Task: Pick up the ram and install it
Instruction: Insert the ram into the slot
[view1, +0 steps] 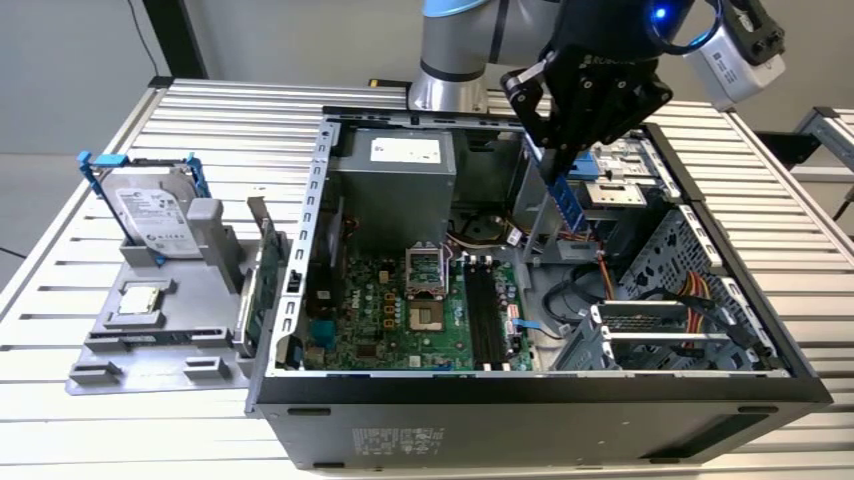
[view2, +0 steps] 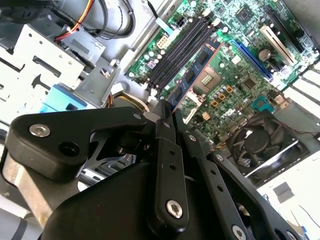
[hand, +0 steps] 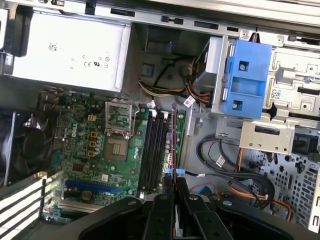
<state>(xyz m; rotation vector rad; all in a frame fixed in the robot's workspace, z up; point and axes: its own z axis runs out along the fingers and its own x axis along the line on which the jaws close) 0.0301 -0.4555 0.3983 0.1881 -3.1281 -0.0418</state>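
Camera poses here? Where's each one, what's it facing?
Exterior view: off-arm, looks down into the open case; arm and gripper, shut on the ram, show.
First wrist view: on the arm, faces down at the motherboard; gripper shows.
Second wrist view: on the arm, faces the motherboard obliquely; gripper shows.
Both wrist views share the ram.

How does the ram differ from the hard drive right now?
Place: the ram hangs in the gripper above the open case; the hard drive stands in the gray holder outside it, at the exterior view's left. Shape: the ram is a thin, narrow blue stick; the hard drive is a broad, blue-framed silver slab. Both are roughly upright.
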